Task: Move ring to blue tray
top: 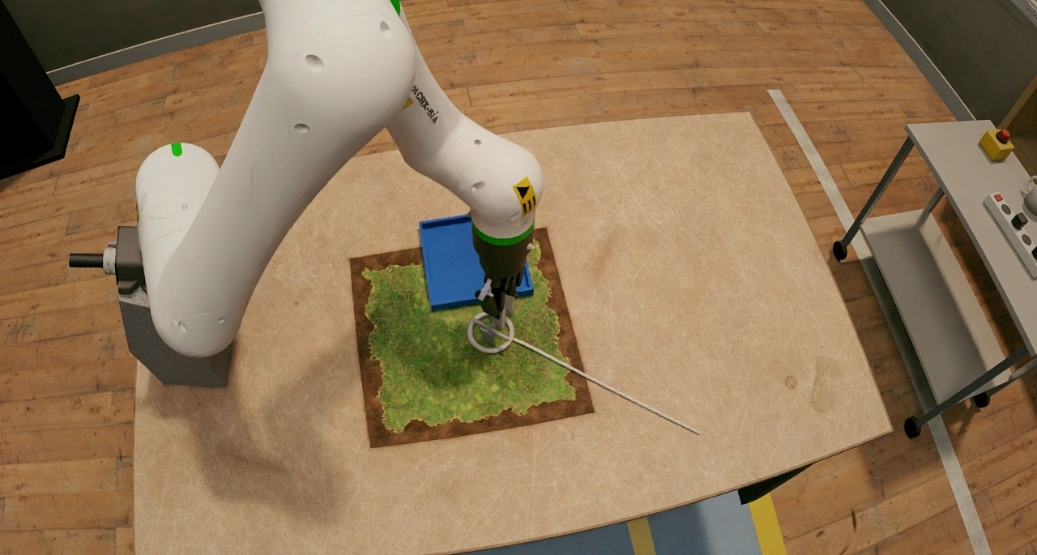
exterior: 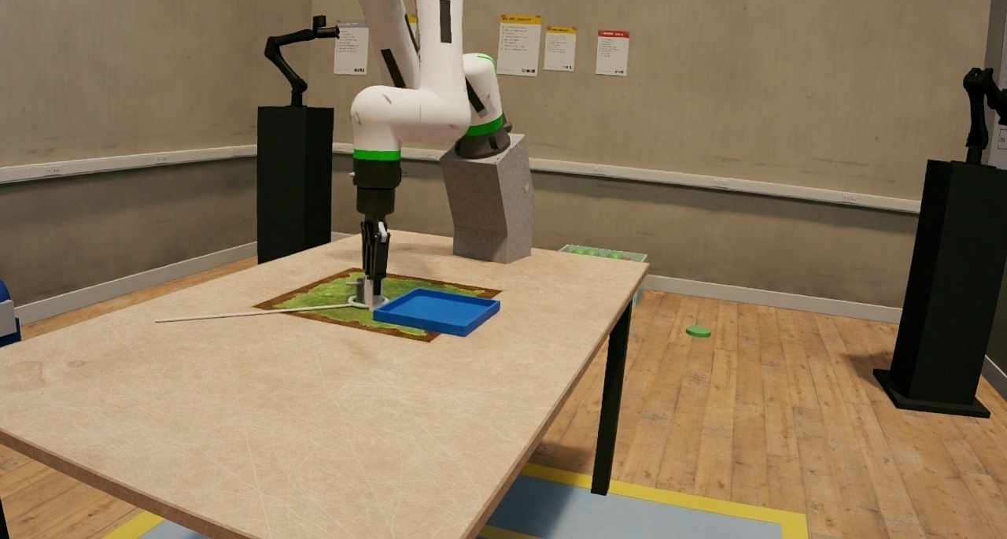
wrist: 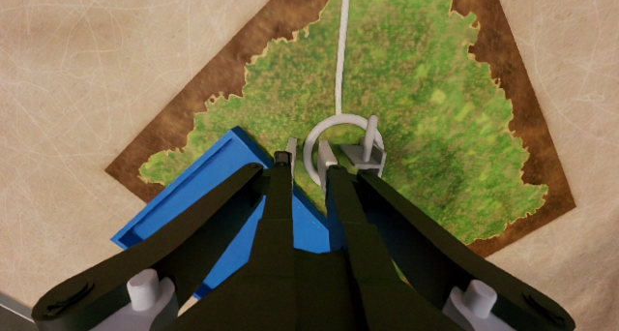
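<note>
Ring [wrist: 334, 120] lies flat on the grass mat [wrist: 435, 104], looped around the short stake [wrist: 370, 130]. It is just beside the blue tray [wrist: 184, 181] and not in it.

A thin white cord [wrist: 341, 45] runs from the ring's far edge across the mat and out onto the table [wrist: 73, 79].

Handling, my read:
- Thin rigid hoop, likely light. It won't flex in a pinch.
- The rounded smooth rim could slip or pivot between flat pads.
- The trailing cord looks long, so expect drag and a sideways tug on the lift and carry.

Claw [wrist: 308, 154] is low over the ring with its jaws set narrow but apart. One fingertip is outside the near-left rim and one inside it. The rim sits in the gap, not pinched as far as I can see.

Grip point:
- This near-left arc looks right. It is opposite the stake and clear of the stake's base plate.
- Clamp square across the rim, then lift straight up until the hoop clears the stake tip.

Risk: a tilted ring snagging the stake, or the cord pulling it crooked before it is set down in the tray.
</note>
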`<state>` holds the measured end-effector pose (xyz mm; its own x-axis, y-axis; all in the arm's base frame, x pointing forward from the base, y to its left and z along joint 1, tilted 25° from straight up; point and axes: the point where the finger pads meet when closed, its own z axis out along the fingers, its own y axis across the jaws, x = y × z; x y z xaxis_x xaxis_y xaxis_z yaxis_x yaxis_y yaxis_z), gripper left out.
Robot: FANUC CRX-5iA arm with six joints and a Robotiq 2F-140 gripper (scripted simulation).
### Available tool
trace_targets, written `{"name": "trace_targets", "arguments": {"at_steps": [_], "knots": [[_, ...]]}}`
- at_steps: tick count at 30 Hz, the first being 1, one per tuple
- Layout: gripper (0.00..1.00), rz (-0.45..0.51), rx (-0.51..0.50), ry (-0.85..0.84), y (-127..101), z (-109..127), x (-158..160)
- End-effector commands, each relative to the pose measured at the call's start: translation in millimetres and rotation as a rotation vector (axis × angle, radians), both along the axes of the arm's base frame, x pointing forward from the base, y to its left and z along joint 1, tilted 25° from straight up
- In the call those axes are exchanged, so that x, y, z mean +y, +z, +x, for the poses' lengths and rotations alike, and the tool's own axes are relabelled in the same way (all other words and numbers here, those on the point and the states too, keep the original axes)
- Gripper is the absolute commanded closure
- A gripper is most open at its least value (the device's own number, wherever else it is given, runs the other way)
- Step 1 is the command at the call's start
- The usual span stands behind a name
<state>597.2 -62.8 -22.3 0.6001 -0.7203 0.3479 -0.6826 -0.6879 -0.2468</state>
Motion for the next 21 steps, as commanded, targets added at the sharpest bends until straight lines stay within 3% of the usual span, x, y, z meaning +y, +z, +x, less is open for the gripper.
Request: {"name": "trace_targets", "arguments": {"at_steps": [1,13,14,21], "knots": [[0.76,0.000,-0.001,0.000,0.8,0.4,0.1],[0.76,0.000,-0.001,0.000,0.8,0.4,0.1],[0.90,0.000,-0.001,0.000,0.8,0.4,0.1],[0.90,0.000,-0.001,0.000,0.8,0.4,0.1]]}}
